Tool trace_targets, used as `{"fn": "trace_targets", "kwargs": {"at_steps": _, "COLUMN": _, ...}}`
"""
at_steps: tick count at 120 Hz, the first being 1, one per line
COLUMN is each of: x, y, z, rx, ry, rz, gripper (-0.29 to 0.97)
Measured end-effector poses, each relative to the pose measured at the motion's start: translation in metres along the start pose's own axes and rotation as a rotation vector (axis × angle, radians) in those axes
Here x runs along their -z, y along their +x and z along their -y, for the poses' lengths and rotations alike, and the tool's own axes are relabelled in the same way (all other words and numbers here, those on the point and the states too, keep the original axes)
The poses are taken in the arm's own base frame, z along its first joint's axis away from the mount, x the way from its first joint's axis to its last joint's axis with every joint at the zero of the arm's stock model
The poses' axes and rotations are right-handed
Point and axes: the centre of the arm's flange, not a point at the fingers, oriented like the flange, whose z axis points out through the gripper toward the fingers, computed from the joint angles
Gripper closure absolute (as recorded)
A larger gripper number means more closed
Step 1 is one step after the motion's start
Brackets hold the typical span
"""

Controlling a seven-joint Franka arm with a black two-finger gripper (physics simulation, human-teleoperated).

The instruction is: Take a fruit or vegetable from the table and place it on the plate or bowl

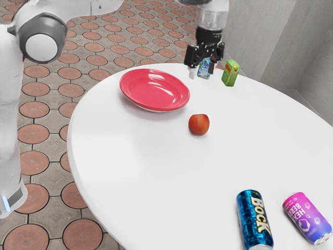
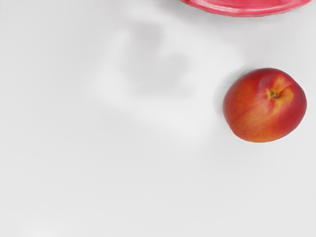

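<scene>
A red-orange peach [image 1: 199, 124] lies on the white round table [image 1: 156, 172], just in front of the red plate [image 1: 154, 89]. My black gripper [image 1: 204, 66] hangs in the air above the table's far edge, beyond the plate and the peach, open with nothing between its fingers. In the wrist view the peach [image 2: 264, 104] lies stem side up on the bare table [image 2: 123, 163], off to one side of the hand, with the plate's red rim [image 2: 247, 7] just past it.
A green carton [image 1: 230, 72] and a small blue-white carton [image 1: 205, 70] stand at the table's far edge behind the gripper. Two cans lie at the near right: a blue one [image 1: 254, 219] and a purple one [image 1: 307, 217].
</scene>
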Motion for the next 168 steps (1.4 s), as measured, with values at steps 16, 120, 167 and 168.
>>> {"fn": "trace_targets", "kwargs": {"at_steps": 16, "x": -0.047, "y": 0.017, "z": -0.04, "rx": 0.122, "ry": 0.075, "rz": 0.033, "gripper": 0.0}}
{"fn": "trace_targets", "kwargs": {"at_steps": 120, "x": -0.114, "y": 0.165, "z": -0.062, "rx": 0.479, "ry": 0.095, "rz": 0.138, "gripper": 0.0}}
{"fn": "trace_targets", "kwargs": {"at_steps": 167, "x": -0.164, "y": 0.114, "z": -0.104, "rx": 0.349, "ry": 0.045, "rz": 0.156, "gripper": 0.0}}
{"fn": "trace_targets", "kwargs": {"at_steps": 168, "x": -0.164, "y": 0.115, "z": -0.104, "rx": 0.349, "ry": 0.043, "rz": 0.157, "gripper": 0.0}}
